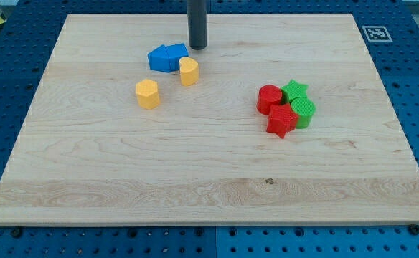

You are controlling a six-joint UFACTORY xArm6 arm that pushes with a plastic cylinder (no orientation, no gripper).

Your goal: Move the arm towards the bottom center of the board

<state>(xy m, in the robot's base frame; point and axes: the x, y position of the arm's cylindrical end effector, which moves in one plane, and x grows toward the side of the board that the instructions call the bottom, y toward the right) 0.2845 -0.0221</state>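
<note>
1. Tip first: my tip (197, 47) sits near the view's top, a little left of centre, on the wooden bench (209, 190). The task wants it at the bottom centre, so nearly the whole depth of the board lies ahead (my judgement: barely begun, if at all).
2. Jaws: this rig has none, only the straight dark rod, so there is nothing spread or pinching to report.
3. Leftmost lies a yellow hexagonal block (147, 94), standing alone, below and left of the tip.
4. Next, a blue block (167, 57) (shape hard to make out) lies just left of the tip, very close; whether they touch I cannot tell.
5. A second yellow block (189, 72) touches the blue one's lower right edge, directly below the tip, so a straight pull downward would likely shove it.
6. Well apart on the view's right is a tight cluster: a red cylinder (269, 98), a red star-like block (282, 121), a green star (294, 89) and a green cylinder (303, 111), all pressed together, clear of any central path.
</note>
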